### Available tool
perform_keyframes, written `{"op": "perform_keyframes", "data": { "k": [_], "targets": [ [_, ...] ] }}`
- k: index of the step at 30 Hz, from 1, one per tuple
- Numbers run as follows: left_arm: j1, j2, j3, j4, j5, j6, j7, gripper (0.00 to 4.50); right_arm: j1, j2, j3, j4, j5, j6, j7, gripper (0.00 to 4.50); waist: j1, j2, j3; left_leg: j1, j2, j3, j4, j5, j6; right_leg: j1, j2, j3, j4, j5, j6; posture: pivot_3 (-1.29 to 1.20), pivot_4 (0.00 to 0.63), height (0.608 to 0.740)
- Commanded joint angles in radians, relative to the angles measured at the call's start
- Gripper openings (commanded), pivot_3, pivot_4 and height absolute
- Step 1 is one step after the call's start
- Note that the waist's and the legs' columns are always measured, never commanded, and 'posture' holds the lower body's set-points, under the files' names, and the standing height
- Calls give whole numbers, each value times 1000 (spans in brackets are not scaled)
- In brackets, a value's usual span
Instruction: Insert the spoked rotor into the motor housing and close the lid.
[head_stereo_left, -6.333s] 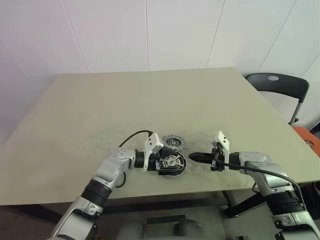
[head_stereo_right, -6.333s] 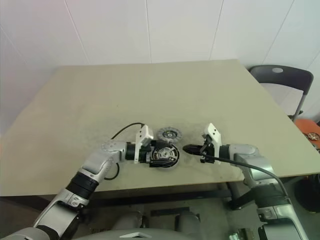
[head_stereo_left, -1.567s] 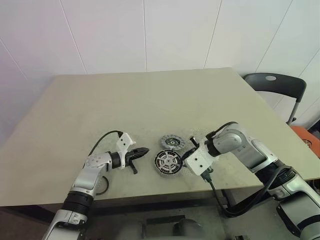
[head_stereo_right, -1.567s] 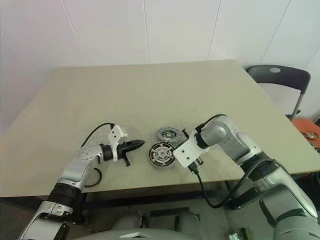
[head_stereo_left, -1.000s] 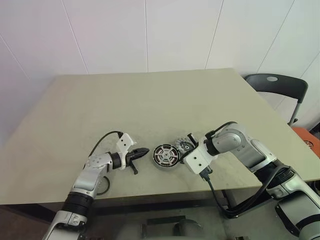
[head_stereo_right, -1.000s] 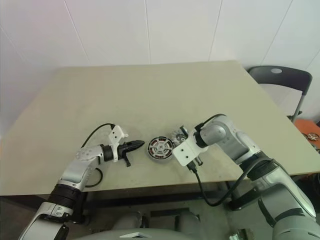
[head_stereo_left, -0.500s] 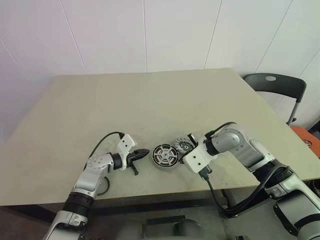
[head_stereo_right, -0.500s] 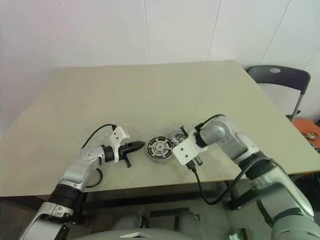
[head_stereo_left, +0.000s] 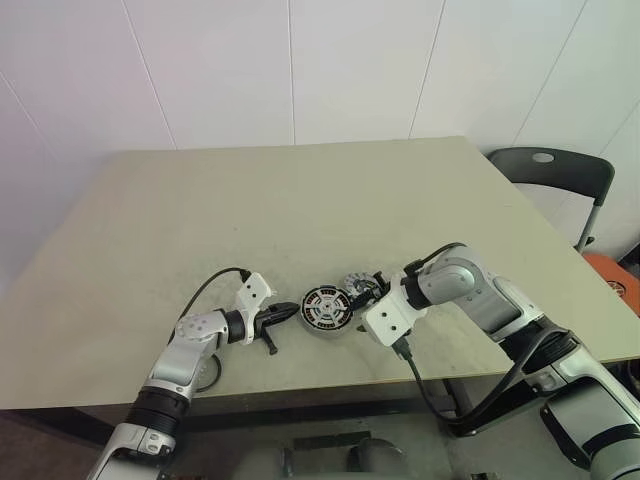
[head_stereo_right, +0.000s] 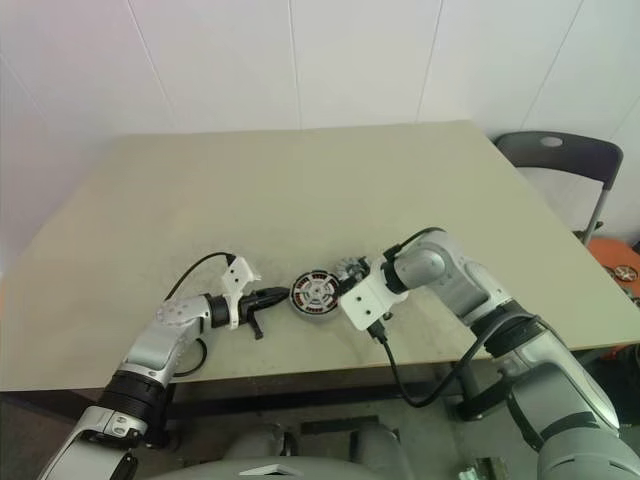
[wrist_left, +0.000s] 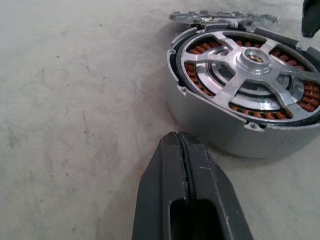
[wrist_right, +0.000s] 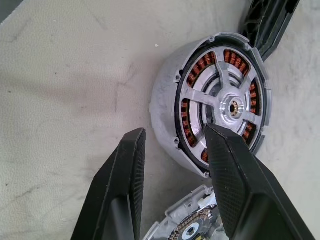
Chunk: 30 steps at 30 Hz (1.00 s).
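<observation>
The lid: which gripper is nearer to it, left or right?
Right. The right gripper hangs just over the lid; the left gripper lies across the motor housing from it.

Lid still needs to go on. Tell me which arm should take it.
Right, probably. The right pincer stands open just above the lid, which lies tilted beside the motor housing. The left pincer is shut, on the housing's far side from the lid.

You've got a beige table (head_stereo_left: 300, 200) with a scuffed, mottled top, white panelled wall (head_stereo_left: 350, 60) behind it. A dark grey chair (head_stereo_left: 555, 170) stands off the table's far right corner, something orange (head_stereo_left: 622, 282) just below it.
</observation>
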<state>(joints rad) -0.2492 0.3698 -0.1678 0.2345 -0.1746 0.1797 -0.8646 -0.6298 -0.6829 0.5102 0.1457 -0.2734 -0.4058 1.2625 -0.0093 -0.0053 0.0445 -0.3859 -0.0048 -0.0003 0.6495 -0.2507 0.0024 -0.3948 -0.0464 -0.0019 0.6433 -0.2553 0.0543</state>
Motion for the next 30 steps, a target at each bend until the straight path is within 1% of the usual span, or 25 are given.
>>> {"op": "perform_keyframes", "data": {
  "k": [1,6,9,10,12,14,16,20,27,30],
  "targets": [
    [-17,-2,0,-2,7,-17,0,0,-29,2,-10,-5,0,-15,-6,1951,0,0,0,0,0,0,0,0,0,0,0,0,0,0,0,0,0,740],
    [-23,-6,1,9,9,-26,0,0,-30,29,16,58,-36,-23,-23,1951,0,0,0,0,0,0,0,0,0,0,0,0,0,0,0,0,0,740],
    [-24,-6,4,15,10,-33,1,0,-34,50,31,115,-62,-33,-43,1381,-1,0,0,0,0,0,0,0,0,0,0,0,0,0,0,0,0,740],
    [-24,-6,4,16,11,-34,1,0,-36,55,33,130,-67,-36,-50,1019,-1,0,0,1,0,0,0,0,0,1,0,0,0,0,0,0,0,740],
    [-21,-5,7,17,12,-37,2,0,-40,62,36,156,-77,-42,-64,435,-2,-1,-1,3,0,0,0,0,0,2,0,0,0,0,0,0,0,740],
    [-19,-4,9,18,12,-39,3,0,-42,67,35,168,-81,-48,-70,106,-5,0,0,8,0,0,0,0,0,6,0,0,0,0,0,0,0,740],
    [-17,-5,8,17,13,-40,5,0,-49,66,31,173,-81,-58,-75,94,-5,-1,0,12,0,0,-1,0,0,8,0,1,1,0,0,0,0,740],
    [-13,-4,7,16,16,-41,8,0,-51,55,26,140,-67,-54,-56,94,-5,-1,0,12,0,0,-1,0,0,6,0,1,2,0,-1,0,0,740],
    [-13,-4,7,18,16,-46,6,0,-49,-11,11,38,10,13,84,94,3,0,0,9,0,0,-2,0,0,5,-1,0,1,0,0,0,0,740],
    [-5,1,19,-9,-18,-36,-23,0,-59,-35,-1,12,48,45,137,94,2,0,0,7,0,0,-2,0,0,5,-2,0,-1,0,0,0,0,740]
  ]
}}
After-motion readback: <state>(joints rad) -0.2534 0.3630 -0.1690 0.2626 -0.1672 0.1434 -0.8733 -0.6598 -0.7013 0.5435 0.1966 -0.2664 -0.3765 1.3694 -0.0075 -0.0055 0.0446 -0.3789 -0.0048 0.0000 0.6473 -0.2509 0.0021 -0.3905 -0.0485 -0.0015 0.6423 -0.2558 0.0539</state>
